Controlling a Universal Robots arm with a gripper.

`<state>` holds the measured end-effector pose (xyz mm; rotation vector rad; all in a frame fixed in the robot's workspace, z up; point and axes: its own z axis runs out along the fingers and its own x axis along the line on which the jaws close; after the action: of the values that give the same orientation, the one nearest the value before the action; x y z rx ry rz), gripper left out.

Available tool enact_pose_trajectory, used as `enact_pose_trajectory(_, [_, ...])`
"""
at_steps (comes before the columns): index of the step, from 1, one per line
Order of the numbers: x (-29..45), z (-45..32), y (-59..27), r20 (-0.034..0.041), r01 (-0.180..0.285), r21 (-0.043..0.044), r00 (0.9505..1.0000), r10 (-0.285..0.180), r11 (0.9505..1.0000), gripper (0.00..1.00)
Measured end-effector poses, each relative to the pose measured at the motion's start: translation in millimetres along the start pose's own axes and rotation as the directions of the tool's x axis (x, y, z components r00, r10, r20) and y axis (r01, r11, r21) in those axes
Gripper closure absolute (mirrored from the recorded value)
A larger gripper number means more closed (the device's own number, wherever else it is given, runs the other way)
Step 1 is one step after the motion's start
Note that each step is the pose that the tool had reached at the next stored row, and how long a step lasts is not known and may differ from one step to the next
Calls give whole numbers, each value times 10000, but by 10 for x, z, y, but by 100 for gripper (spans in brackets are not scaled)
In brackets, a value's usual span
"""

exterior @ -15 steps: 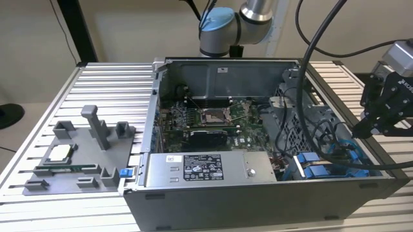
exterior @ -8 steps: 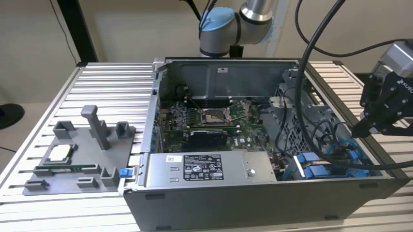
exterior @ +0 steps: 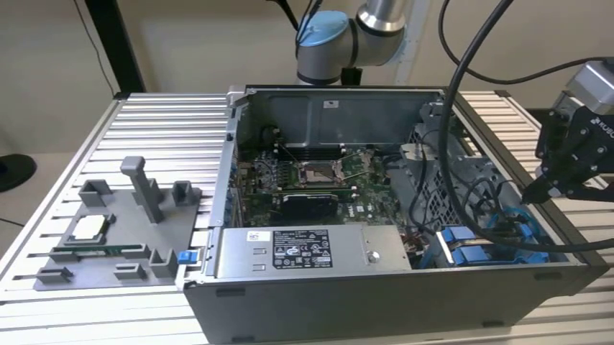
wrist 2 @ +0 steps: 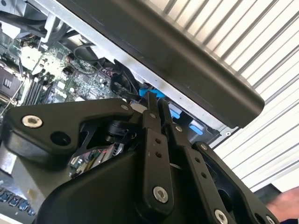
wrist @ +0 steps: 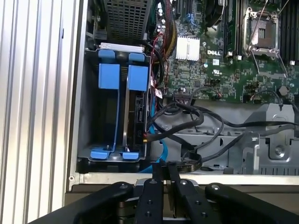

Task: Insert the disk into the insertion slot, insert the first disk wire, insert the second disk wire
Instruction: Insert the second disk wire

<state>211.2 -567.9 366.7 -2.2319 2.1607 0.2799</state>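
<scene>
**Disk seated on edge in the bay, wires loose beside it**

Finds the gripper [wrist: 164, 170] closed, fingers pressed together with nothing visible between them, poised above the case [exterior: 384, 302] rim at the exterior view's right, just beside the slot [wrist: 105, 121].

Places the disk [wrist: 136, 123] already down in that slot, standing on edge in the compartment nearer the motherboard [wrist: 224, 70], under a blue tab [wrist: 138, 77]. Shows a second blue tab [wrist: 112, 77] over the neighbouring compartment, which looks empty save for its blue rail.

Judges the disk stiff, fairly heavy for its size and sensitive to knocks. Suggests holding by the blue carrier edges, not the label face.

Judges the black wires [wrist: 187, 116] and the thin blue wire [wrist: 161, 156] light and springy, likely to twist out of line. Suggests gripping at the rigid plug, not along the cord. Cannot tell whether either plug is yet mated to the disk.

Holds within the case also the motherboard and a labelled grey box [exterior: 307, 248].
</scene>
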Motion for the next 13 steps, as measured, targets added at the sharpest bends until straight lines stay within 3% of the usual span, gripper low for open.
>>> enact_pose_trajectory(13, [-18,-70,315,67,9,13,10000,-9,10000,100])
